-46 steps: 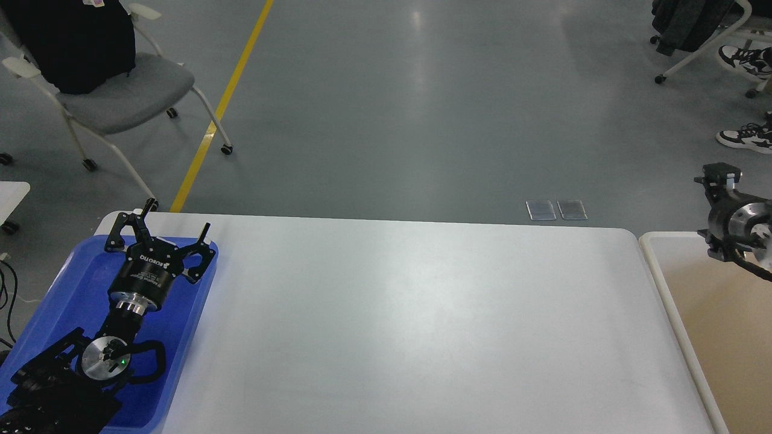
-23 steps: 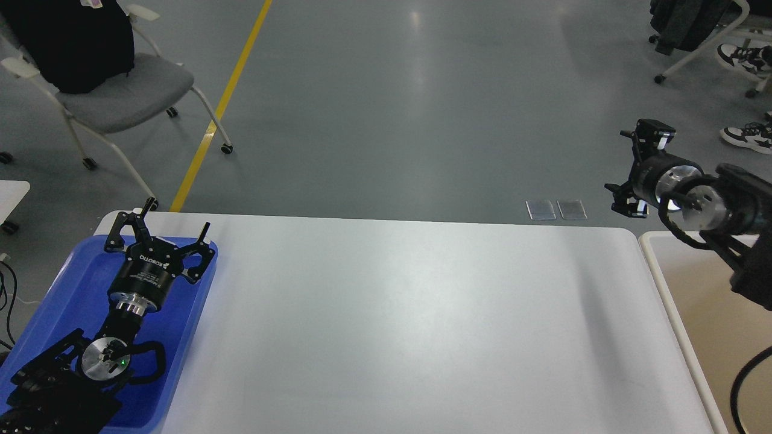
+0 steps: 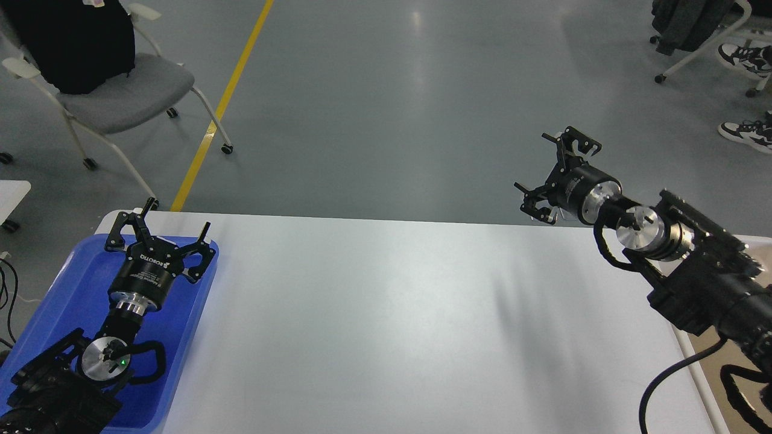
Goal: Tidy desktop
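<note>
Since the white tabletop (image 3: 386,325) filling the centre lies bare, tidying looks finished; left claw (image 3: 160,232) at nine o'clock and right claw (image 3: 552,172) at two o'clock gape wide, holding nothing.

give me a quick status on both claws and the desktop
Left claw open, empty, over the blue tray. Right claw open, empty, above the desktop's far right edge. No loose items visible on the desktop; nothing in the way.

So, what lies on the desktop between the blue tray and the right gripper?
Nothing: in the head view the desktop is bare between blue tray and right gripper.
</note>
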Available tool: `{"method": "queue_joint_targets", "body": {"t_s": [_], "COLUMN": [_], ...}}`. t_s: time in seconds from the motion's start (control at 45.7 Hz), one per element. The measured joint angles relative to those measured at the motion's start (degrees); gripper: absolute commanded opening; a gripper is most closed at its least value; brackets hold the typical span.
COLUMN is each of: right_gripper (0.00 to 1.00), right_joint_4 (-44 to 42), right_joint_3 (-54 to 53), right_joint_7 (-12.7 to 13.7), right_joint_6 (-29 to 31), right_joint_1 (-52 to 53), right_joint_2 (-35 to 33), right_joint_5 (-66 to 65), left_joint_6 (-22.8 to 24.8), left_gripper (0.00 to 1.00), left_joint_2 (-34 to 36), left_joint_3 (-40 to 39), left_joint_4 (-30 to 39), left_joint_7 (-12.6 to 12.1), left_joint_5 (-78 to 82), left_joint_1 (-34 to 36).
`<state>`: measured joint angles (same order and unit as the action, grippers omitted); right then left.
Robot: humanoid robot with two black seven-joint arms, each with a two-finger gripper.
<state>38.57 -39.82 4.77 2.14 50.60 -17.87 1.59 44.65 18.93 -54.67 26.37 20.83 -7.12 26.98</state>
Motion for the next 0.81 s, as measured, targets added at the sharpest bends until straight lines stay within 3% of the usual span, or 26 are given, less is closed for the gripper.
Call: {"method": "queue_joint_targets", "body": {"t_s": [0.81], "right_gripper": [1.00], "right_joint_4": [-3.01], "right_joint_3": [-11.15], "right_joint_7": [-4.85], "right_joint_6": [14.98], "right_joint_1": [-15.52], "right_joint_2": [3.12], "right_joint_5": [0.12], "left_joint_6": [0.00], "left_gripper": [0.99], "left_joint_2": [-0.02], "left_joint_3": [0.00], "left_joint_4": [0.00], "left_joint_7": [0.02], "left_joint_5": [0.00], "left_joint_1": [0.00]}}
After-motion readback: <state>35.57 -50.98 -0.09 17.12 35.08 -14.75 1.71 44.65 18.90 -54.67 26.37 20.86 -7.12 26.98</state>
